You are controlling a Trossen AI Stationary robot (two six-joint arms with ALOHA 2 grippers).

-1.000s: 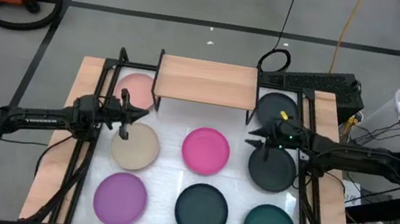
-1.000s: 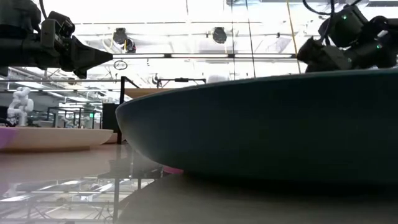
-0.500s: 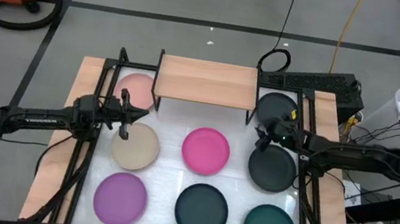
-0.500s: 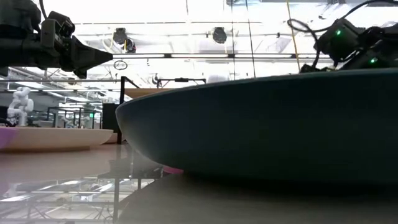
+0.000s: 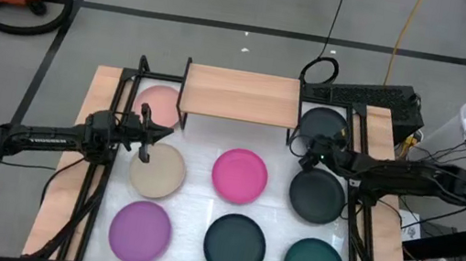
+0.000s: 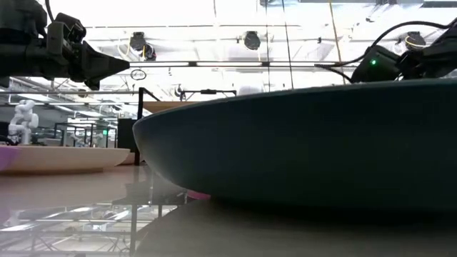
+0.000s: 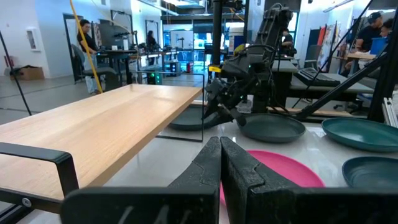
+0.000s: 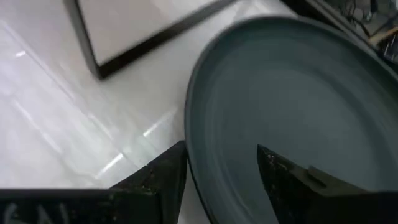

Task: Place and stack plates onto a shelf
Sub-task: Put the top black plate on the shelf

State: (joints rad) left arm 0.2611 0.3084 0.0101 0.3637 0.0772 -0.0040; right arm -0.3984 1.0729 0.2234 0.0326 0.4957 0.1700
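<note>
The right gripper [image 5: 311,149] — fingers spread astride the near rim of the rear charcoal plate [image 5: 325,124] beside the shelf [image 5: 240,95] — is nearer than the clenched, empty left gripper [image 5: 148,129].

Left tool [image 5: 148,129]: fingers pressed together, arm extended level and raised. Right tool [image 5: 307,151]: fingers parted, angled downward, held low.

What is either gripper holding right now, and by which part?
Nothing is held yet. The right gripper is open, its fingers straddling the near rim of the back charcoal plate. The left gripper is shut and empty, above the beige plate.
</note>
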